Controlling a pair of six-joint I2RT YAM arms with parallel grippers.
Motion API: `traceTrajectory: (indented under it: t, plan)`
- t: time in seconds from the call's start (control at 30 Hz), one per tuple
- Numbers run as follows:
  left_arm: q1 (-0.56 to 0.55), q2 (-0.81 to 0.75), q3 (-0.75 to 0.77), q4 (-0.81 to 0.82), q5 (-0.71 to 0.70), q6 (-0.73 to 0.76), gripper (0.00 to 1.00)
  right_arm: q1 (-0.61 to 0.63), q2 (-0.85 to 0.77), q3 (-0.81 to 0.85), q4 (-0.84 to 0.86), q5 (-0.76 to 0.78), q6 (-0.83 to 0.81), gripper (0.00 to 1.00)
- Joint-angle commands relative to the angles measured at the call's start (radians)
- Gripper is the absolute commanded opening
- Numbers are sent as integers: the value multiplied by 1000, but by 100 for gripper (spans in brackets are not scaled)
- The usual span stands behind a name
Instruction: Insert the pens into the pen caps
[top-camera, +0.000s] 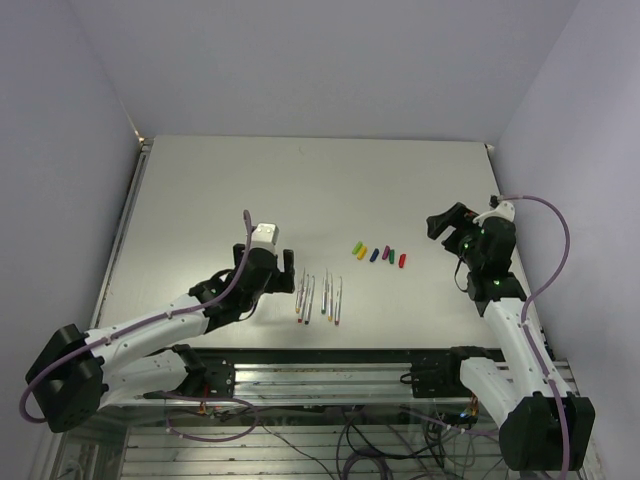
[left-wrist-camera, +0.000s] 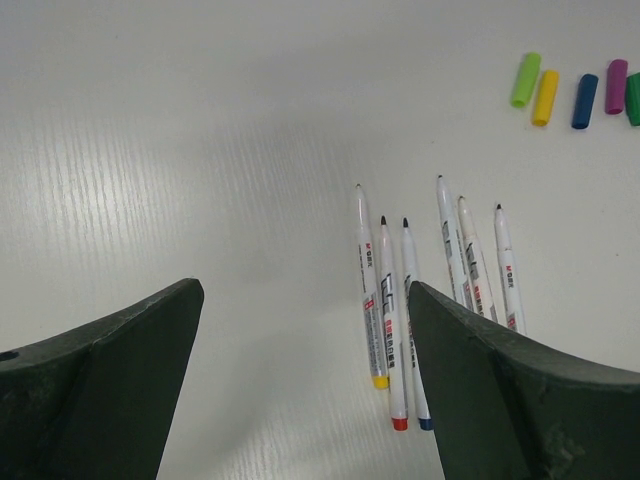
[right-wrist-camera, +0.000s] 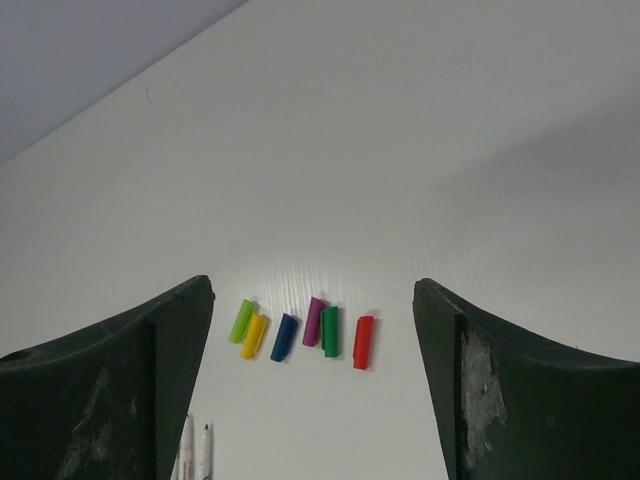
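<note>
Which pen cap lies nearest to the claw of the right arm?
The red cap, at the right end of the row in the top view; all other caps lie farther left.

- Robotics lab cell: bare white table (top-camera: 300, 185) boxed in by plain pale walls (top-camera: 320, 60).
- Aluminium rail (top-camera: 320, 372) and loose cables (top-camera: 370, 440) at 6 o'clock, beneath bolted robot arms (top-camera: 150, 330).

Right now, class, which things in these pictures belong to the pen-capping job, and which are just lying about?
Job in hand: six pens; six pen caps, light green, yellow, blue, purple, green, red.
Just lying about: tangled wires; aluminium rail.
</note>
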Motion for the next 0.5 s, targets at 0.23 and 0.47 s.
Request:
traceTrajectory:
  t: [0.23,0.47]
  plan:
    - [-3,23,-25,6,43,-2,53,2,-31,13,4,58,-42,46]
    - [-4,94,-20,53,101,-19,33,3,-85,2,-7,75,-65,22]
